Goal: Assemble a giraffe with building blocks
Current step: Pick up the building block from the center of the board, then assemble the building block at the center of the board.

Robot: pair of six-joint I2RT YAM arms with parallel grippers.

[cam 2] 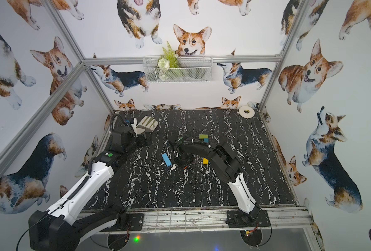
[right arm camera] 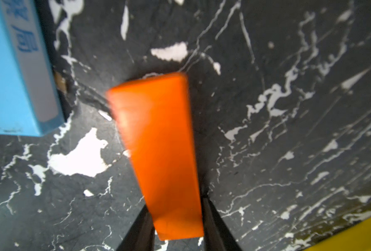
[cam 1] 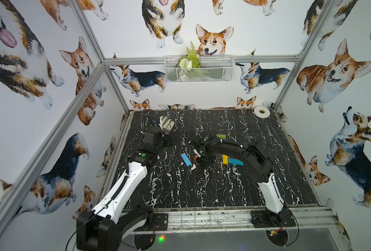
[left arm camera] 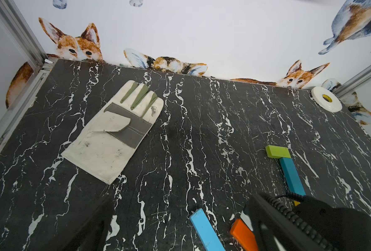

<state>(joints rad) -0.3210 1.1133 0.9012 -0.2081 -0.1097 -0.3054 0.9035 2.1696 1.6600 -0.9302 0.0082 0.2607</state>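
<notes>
My right gripper (right arm camera: 177, 206) is low over the table's middle, its two black fingers pressed against both sides of the orange block (right arm camera: 160, 152), which also shows in a top view (cam 1: 196, 158). The light-blue block (cam 1: 186, 159) lies flat just beside it. Further right, a lime green block (cam 1: 221, 136) touches the end of a teal block (left arm camera: 292, 176). A yellow block (cam 1: 225, 159) and another teal block (cam 1: 235, 162) lie partly under the right arm. My left gripper (cam 1: 172, 140) hovers open and empty at the back left, apart from all the blocks.
A white and grey glove (cam 1: 166, 123) lies at the back left, beside the left gripper. A white tape roll (cam 1: 261, 112) sits in the back right corner. A wire basket (cam 1: 198, 69) with a plant hangs on the back wall. Metal frame posts edge the black marble table (cam 1: 223, 191).
</notes>
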